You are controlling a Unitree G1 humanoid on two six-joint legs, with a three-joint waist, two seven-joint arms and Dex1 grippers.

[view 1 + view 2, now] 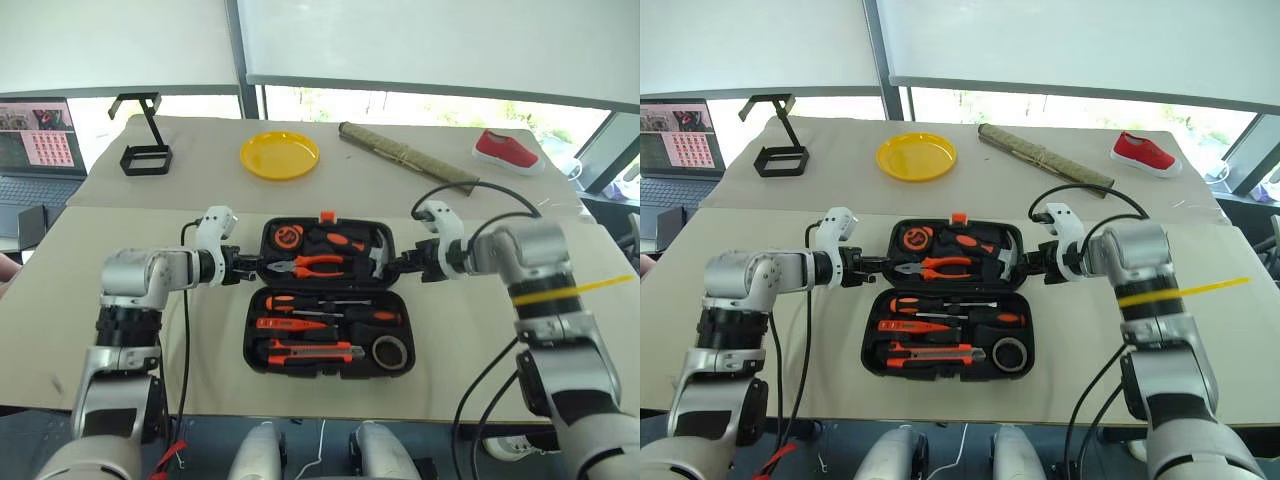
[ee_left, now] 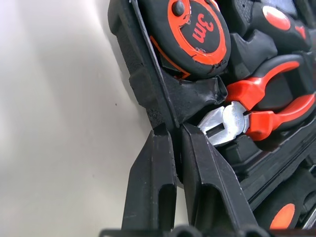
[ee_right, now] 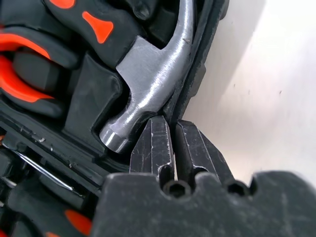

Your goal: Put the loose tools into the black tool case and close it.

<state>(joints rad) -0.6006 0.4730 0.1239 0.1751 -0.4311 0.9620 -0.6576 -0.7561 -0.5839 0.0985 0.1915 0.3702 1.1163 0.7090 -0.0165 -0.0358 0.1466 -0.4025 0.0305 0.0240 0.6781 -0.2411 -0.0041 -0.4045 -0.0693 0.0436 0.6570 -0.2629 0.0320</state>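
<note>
Tools all seated: utility knife (image 1: 305,350) and tape roll (image 1: 390,351) in the nearest slots of the black tool case (image 1: 252,345), screwdrivers (image 1: 330,308) just behind. Lying open at table centre. Farther back, left gripper (image 1: 250,265) and right gripper (image 1: 396,263) pinching opposite side rims of the far half holding pliers (image 1: 318,264) and hammer (image 3: 148,84). Closing step, seemingly; next, swinging that half evenly toward the near half until latched.

Matt black plastic tool case (image 1: 325,352), glossy yellow plate (image 1: 279,155), brushed metal hammer (image 3: 148,84) head

Lab: cloth-covered tables (image 1: 120,300), laptop (image 1: 35,150), large windows.
</note>
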